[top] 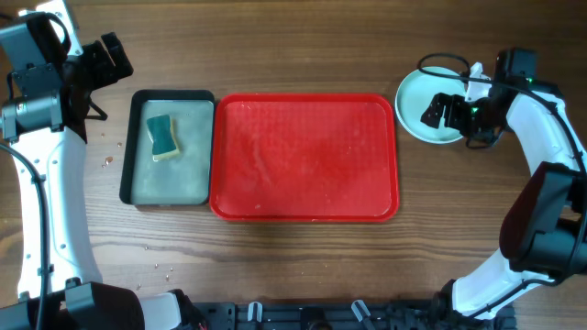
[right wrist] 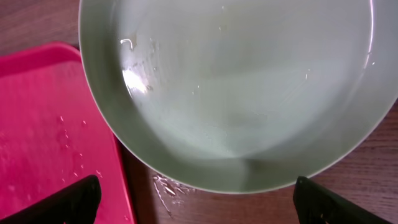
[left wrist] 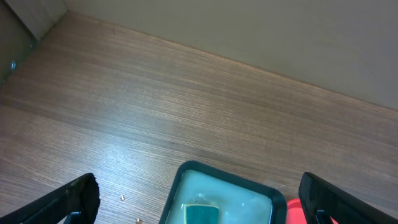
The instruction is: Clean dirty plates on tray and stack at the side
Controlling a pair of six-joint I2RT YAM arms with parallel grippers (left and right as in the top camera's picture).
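Plate [right wrist: 236,87] is sitting on the table [top: 303,275] just right of the red tray [top: 303,156], off it. It's pale aqua, glossy, looking wet. Right fingers [right wrist: 74,199] are hanging spread wide over its near rim, one on each side, gripping nothing; can't tell if they're touching it. Can't tell if more plates are lying under it. Water drops are sitting on the table between plate and tray, and more are beading on the tray floor. Left fingers [left wrist: 68,200] are hovering spread wide too, empty, by the far edge of the black tray [top: 138,147] holding the sponge [top: 163,136]. Wood-grain table is carrying everything; a pale wall is showing behind it in the left wrist view.
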